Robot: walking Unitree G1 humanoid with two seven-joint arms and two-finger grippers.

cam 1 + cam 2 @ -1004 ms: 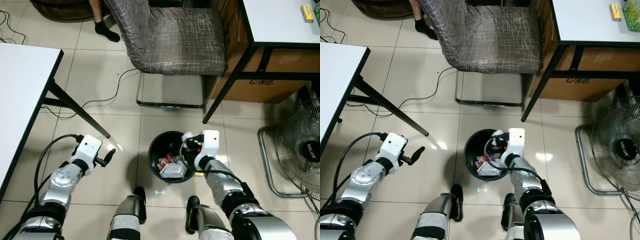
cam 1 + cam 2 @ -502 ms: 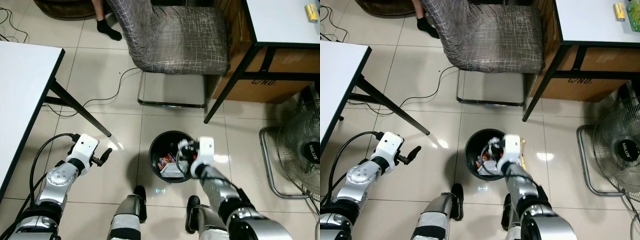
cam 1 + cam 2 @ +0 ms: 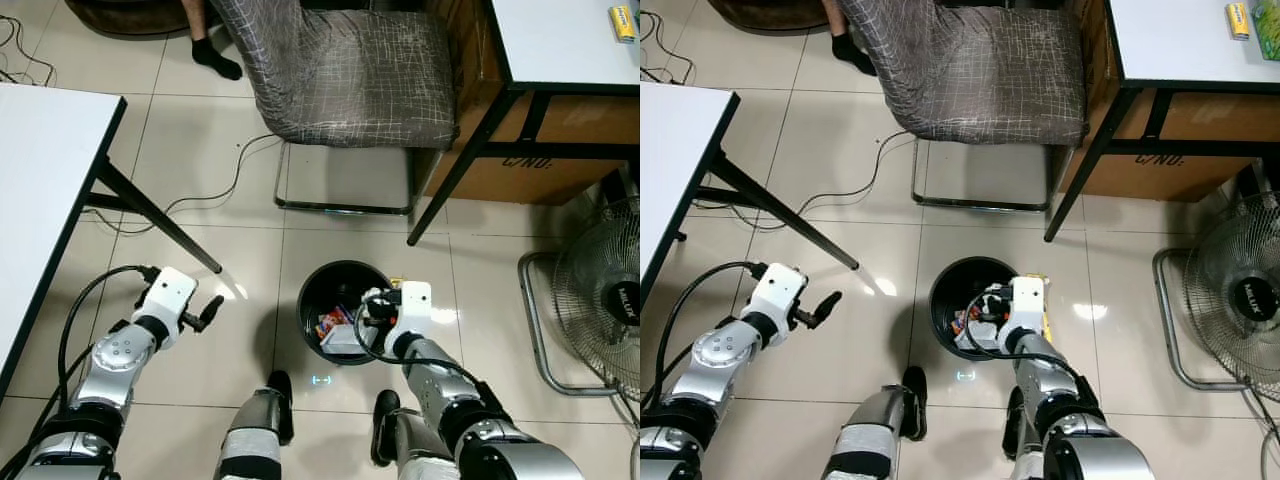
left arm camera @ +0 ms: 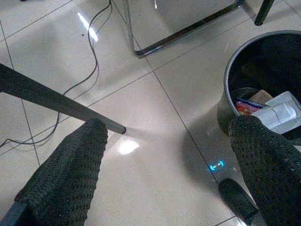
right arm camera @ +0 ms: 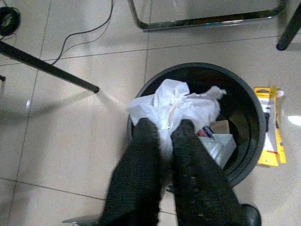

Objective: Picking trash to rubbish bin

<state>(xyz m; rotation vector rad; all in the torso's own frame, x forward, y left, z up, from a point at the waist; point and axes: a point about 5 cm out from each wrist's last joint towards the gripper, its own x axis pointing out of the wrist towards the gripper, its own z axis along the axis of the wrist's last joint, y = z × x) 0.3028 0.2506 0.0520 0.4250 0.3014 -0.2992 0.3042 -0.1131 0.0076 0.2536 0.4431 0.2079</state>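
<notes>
Nearby, chair (image 3: pixel 345 70) and fan (image 3: pixel 605 300) flank bin (image 3: pixel 312 292).

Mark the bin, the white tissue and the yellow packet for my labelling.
bin (image 5: pixel 155 80), right wrist view, on its black rim.
tissue (image 5: pixel 176 101), right wrist view, on the crumpled middle above the fingers.
yellow packet (image 5: pixel 270 141), right wrist view, on its body beside the bin.

The robot has two shiny silver arms with round joints. Each wrist ends in a white boxy block. A black cable loops along the left arm (image 3: pixel 120 355), and thin black wires curl by the right arm's (image 3: pixel 440 375) white block. The left gripper (image 4: pixel 164 165) has thick black bumpy fingers (image 4: pixel 66 176). Its silver legs end in black feet (image 3: pixel 281 392).
</notes>
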